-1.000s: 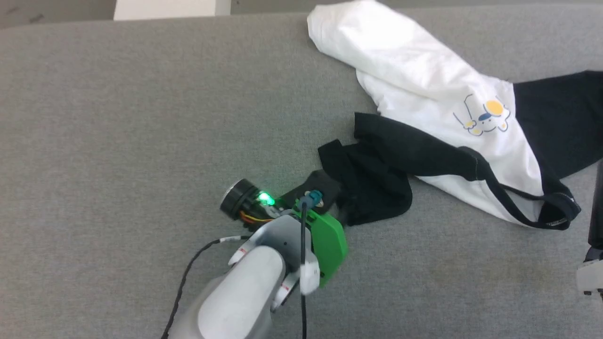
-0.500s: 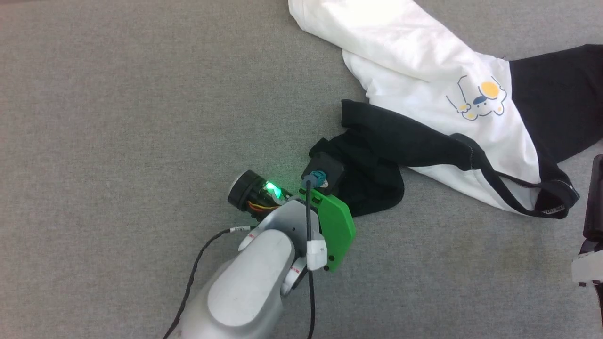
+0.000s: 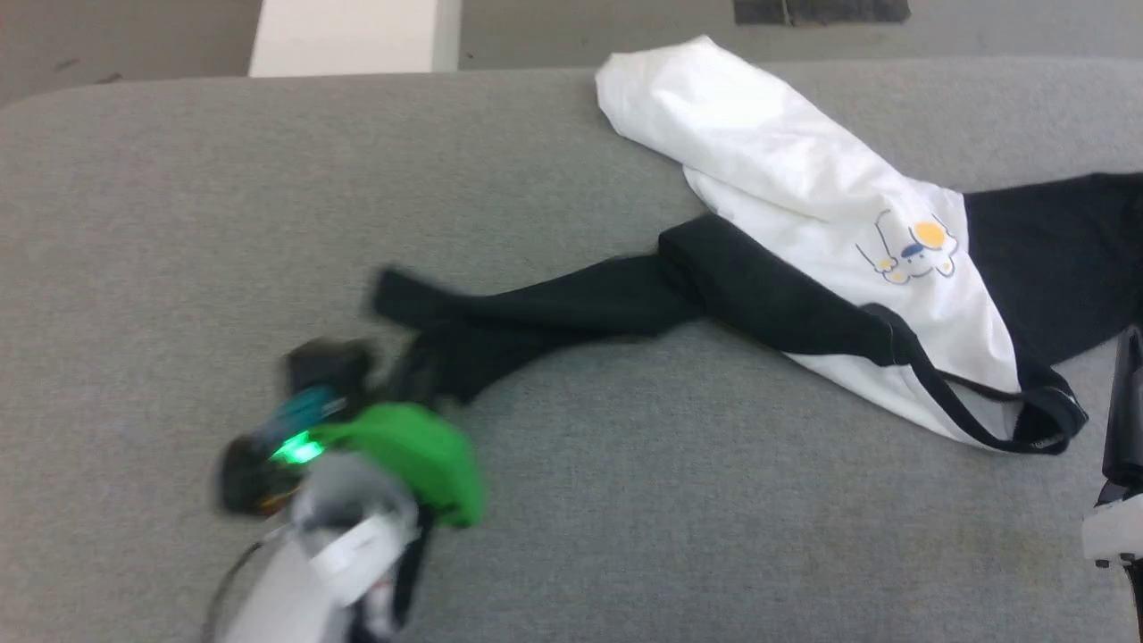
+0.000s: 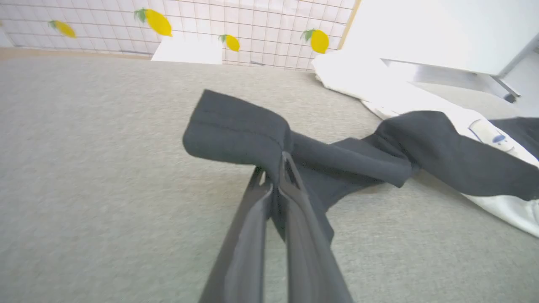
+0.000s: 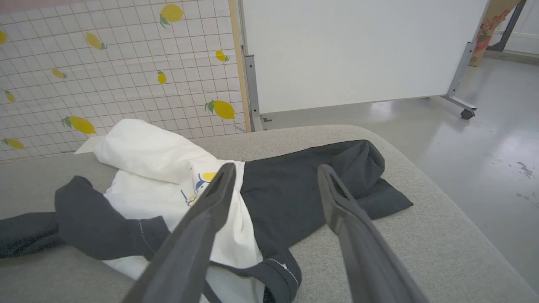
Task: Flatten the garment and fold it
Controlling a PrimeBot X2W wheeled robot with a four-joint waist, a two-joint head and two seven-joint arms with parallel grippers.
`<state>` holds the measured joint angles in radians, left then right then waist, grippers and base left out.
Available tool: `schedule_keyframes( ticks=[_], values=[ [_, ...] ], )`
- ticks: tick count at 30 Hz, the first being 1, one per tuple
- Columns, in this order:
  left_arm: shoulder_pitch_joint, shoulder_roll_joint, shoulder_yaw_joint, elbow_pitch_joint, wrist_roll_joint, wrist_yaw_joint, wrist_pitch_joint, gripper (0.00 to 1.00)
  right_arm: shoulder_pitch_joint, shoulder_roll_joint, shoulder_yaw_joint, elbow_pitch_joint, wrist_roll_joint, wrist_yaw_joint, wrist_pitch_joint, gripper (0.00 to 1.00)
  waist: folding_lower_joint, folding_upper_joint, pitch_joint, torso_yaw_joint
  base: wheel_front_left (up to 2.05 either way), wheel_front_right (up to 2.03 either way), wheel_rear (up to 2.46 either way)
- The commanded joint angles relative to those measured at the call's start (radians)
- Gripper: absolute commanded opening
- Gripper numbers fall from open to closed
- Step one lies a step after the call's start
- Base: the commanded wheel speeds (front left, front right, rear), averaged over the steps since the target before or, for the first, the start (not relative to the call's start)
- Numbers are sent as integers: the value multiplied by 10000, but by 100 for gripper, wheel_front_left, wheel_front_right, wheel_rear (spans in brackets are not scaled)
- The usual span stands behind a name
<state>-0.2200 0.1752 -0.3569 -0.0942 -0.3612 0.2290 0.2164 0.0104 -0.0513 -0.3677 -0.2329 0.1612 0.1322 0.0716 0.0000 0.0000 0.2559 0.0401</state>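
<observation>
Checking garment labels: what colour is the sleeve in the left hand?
Black sleeve; clearest in left wrist view.

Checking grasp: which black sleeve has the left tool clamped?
The sleeve stretched long, pinched in the left tool; the other sleeve lies flat beyond the cartoon print.

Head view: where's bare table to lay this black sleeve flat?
Widest bare table: far-left, between the far edge and the stretched sleeve that the left gripper pinches. Also the near strip below sleeve and neckband. Crowded right, under the T-shirt body.
</observation>
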Motion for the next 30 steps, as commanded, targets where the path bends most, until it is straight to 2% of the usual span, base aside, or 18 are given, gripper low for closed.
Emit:
schedule_keyframes(
  ticks=[1,4,8,11,14,15,16,17,20,23,27,30],
  values=[
    [651,377,420,-556,-102,353,81,0,108,10,11,-18,43,-15,48,100,0,0,-508,513,0,0,0],
    [1926,822,1481,-1850,-306,1056,20,0,228,10,-7,-74,52,-15,118,100,0,0,-582,691,0,0,0],
    [3534,1113,2655,-2522,-589,1670,-204,0,379,10,-16,-101,60,-15,207,100,0,0,-642,882,0,0,0],
    [4417,1214,3155,-2395,-641,1909,-412,0,458,10,-15,-100,56,-15,243,100,0,0,-687,976,0,0,0],
    [4830,1015,3389,-2075,-843,1976,-768,0,536,10,-14,-91,29,-15,293,100,0,0,-740,1080,0,0,0],
    [4857,960,3394,-1954,-892,1937,-886,27,556,10,-3,-84,18,-15,310,100,0,0,-765,1100,0,0,0],
    [4858,915,3340,-1827,-921,1857,-1004,84,571,10,17,-84,6,-15,335,100,0,0,-776,1112,0,0,0],
    [4816,848,3304,-1767,-984,1788,-1101,100,574,10,29,-85,0,-15,350,100,0,0,-785,1121,0,0,0],
    [4494,617,3258,-1889,-1301,1512,-1431,100,586,11,55,-94,-15,-15,401,100,0,0,-837,1144,0,0,0],
    [4152,693,3279,-2564,-1401,1245,-1641,100,605,11,107,-129,-25,-15,434,100,0,0,-840,1110,0,0,0],
    [3446,1111,3117,-3856,-1076,915,-1708,100,601,11,158,-199,-37,-15,473,100,0,0,-713,1012,0,0,0],
    [2600,1464,2529,-4122,-743,506,-1368,100,532,11,210,-226,-28,-15,493,100,0,0,-514,904,0,0,0]
  ],
)
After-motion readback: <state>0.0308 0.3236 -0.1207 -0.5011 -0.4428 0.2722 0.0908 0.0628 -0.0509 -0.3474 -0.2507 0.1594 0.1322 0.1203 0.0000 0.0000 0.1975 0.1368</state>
